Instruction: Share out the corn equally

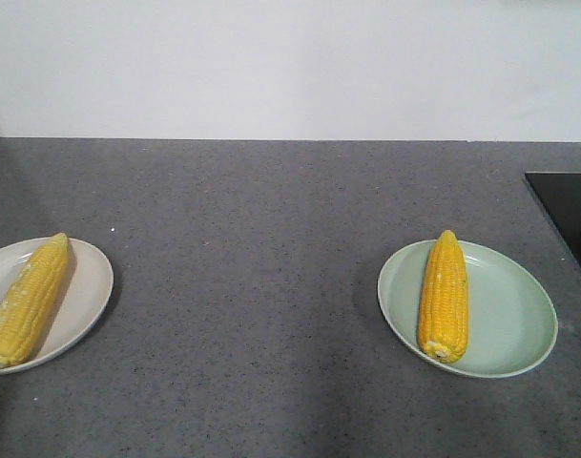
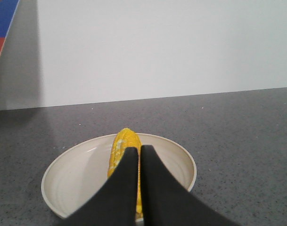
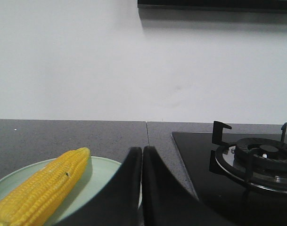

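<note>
One cob of corn [image 1: 25, 301] lay on the cream plate [image 1: 88, 286] at the left of the grey counter [image 1: 252, 267]; a second cob [image 1: 444, 296] lay on the green plate [image 1: 514, 315] at the right. The left gripper [image 2: 139, 149] was pressed together, empty, held level short of its cob, apparently clear of it. The right gripper [image 3: 142, 149] was likewise closed and empty, its cob to its left. A gas hob [image 3: 256, 157] sat to the right.

Open counter [image 1: 271, 286] between plates — hob [image 1: 569, 215] (far right) intrudes.
</note>
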`<state>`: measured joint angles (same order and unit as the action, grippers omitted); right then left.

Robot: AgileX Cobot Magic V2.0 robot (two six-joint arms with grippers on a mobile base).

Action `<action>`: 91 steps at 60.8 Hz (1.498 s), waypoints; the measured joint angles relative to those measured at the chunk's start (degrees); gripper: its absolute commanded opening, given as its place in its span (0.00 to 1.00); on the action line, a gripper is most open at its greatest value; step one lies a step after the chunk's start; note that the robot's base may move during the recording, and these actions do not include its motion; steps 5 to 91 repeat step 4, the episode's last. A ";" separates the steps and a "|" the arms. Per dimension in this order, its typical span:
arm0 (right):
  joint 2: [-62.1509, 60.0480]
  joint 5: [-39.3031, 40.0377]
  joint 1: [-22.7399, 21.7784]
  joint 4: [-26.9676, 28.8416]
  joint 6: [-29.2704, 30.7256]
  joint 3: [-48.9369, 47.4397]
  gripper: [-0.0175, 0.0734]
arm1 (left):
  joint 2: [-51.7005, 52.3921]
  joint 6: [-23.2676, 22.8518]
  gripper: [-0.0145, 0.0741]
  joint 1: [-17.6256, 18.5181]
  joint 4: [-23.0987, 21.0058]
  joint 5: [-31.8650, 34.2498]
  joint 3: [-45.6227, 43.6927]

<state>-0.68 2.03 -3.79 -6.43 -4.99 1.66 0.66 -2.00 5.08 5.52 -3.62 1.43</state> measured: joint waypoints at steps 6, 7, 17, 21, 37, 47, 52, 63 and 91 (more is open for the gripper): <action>0.00 0.00 0.00 -0.05 0.00 0.00 0.18 | 0.00 0.00 0.16 0.00 0.00 0.00 0.00; 0.00 0.00 0.00 -0.05 0.00 0.00 0.18 | 0.00 0.00 0.16 0.00 0.00 0.00 0.00; 0.00 0.00 0.00 -0.05 0.00 0.00 0.18 | 0.00 0.00 0.16 0.00 0.00 0.00 0.00; 0.00 0.00 0.00 -0.05 0.00 0.00 0.18 | 0.00 0.00 0.16 0.00 0.00 0.00 0.00; 0.00 0.00 0.00 -0.05 0.00 0.00 0.18 | 0.00 0.00 0.16 0.00 0.00 0.00 0.00; 0.00 0.00 0.00 -0.05 0.00 0.00 0.18 | 0.00 0.00 0.16 0.00 0.00 0.00 0.00; 0.00 0.00 0.00 -0.05 0.00 0.00 0.18 | 0.00 0.00 0.16 0.00 0.00 0.00 0.00; 0.00 0.00 0.00 -0.05 0.00 0.00 0.18 | 0.00 0.00 0.16 0.00 0.00 0.00 0.00; 0.00 0.00 0.00 -0.05 0.00 0.00 0.18 | 0.00 0.00 0.16 0.00 0.00 0.00 0.00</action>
